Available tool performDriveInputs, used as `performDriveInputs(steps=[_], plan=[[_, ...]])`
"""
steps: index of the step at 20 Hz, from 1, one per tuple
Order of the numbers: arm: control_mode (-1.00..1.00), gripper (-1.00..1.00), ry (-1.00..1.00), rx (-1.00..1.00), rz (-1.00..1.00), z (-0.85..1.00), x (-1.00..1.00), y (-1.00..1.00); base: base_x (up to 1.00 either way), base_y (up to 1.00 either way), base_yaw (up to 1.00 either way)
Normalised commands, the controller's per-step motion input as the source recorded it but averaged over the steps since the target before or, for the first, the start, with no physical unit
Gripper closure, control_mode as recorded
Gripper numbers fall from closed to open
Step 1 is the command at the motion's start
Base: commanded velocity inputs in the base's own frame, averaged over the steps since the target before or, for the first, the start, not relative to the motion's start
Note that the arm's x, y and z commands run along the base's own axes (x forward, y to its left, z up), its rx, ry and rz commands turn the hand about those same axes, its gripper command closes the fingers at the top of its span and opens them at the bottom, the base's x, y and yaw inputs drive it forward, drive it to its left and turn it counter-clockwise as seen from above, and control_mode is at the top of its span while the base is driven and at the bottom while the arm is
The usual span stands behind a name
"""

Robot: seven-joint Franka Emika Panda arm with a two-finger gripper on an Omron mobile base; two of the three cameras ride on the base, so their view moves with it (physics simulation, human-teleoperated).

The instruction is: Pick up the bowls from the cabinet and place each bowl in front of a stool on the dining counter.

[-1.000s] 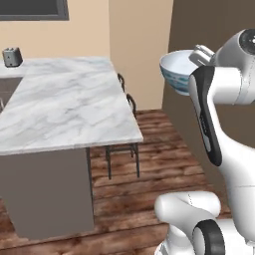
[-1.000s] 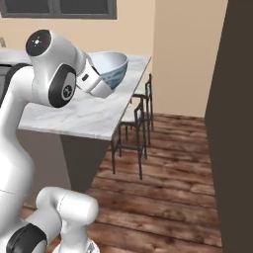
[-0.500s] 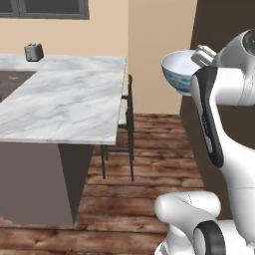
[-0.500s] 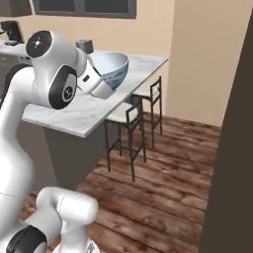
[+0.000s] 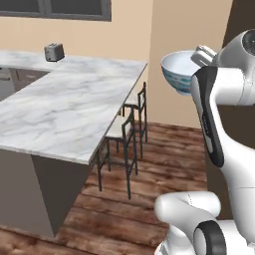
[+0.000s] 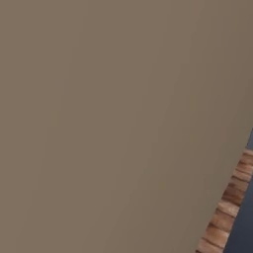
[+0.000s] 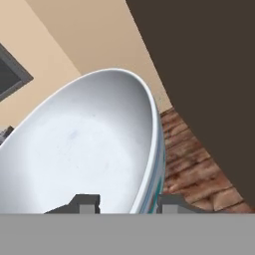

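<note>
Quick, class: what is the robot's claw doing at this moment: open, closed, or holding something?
Claw: closed on the rim of a white bowl, one finger inside, one outside.

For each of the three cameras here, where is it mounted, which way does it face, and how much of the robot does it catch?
Left base view: behind the arm on its left, facing forward and down at the counter, stools and toaster; the white arm rises at right, carrying a bowl.
Right base view: behind the arm on its right, up against a plain grey-brown surface, with floor planks at lower right.
Hand view: on the hand, looking along the claw, whose tips straddle the bowl's rim.
Shared: the bowl shows in the left base and hand views.
</note>
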Motion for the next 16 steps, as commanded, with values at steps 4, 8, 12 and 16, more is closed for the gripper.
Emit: performDriveInputs(steps=[4, 8, 12, 16], plan=[[1.00, 1.00, 0.00, 0.00, 0.00, 0.00, 0.00, 0.00, 0.96, -0.92, 0.36], [1.00, 1.00, 0.00, 0.00, 0.00, 0.00, 0.00, 0.00, 1.00, -0.80, 0.38], [1.00, 1.00, 0.00, 0.00, 0.00, 0.00, 0.00, 0.00, 1.00, -0.71, 0.40], [1.00, 1.00, 0.00, 0.00, 0.00, 0.00, 0.00, 0.00, 0.92, -0.84, 0.42]])
